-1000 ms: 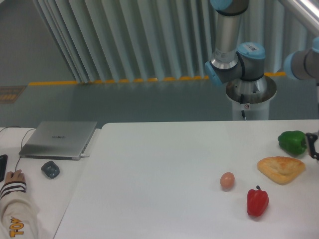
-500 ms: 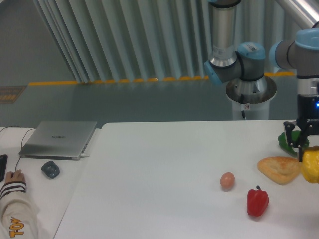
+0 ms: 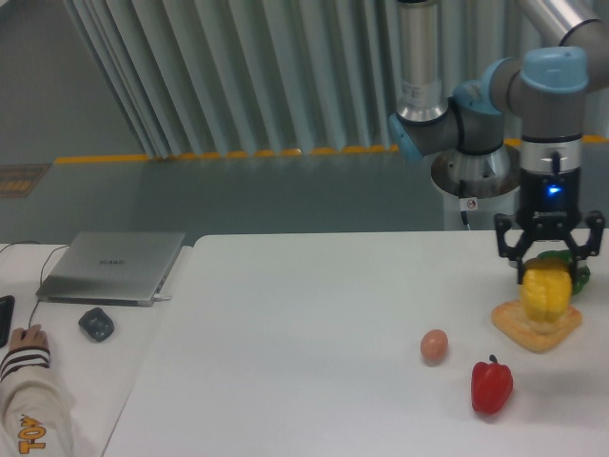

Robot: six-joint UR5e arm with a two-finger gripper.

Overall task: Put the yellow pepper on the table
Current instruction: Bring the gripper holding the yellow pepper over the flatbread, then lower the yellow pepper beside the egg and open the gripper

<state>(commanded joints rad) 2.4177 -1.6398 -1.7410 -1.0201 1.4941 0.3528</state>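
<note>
Camera view: gripper (image 3: 547, 278) clamps yellow pepper (image 3: 546, 293) above bread (image 3: 536, 324); risk: release here lands on the bread.

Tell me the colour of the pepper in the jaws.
Bright yellow: the yellow pepper, shown in the fixed camera view.
</note>
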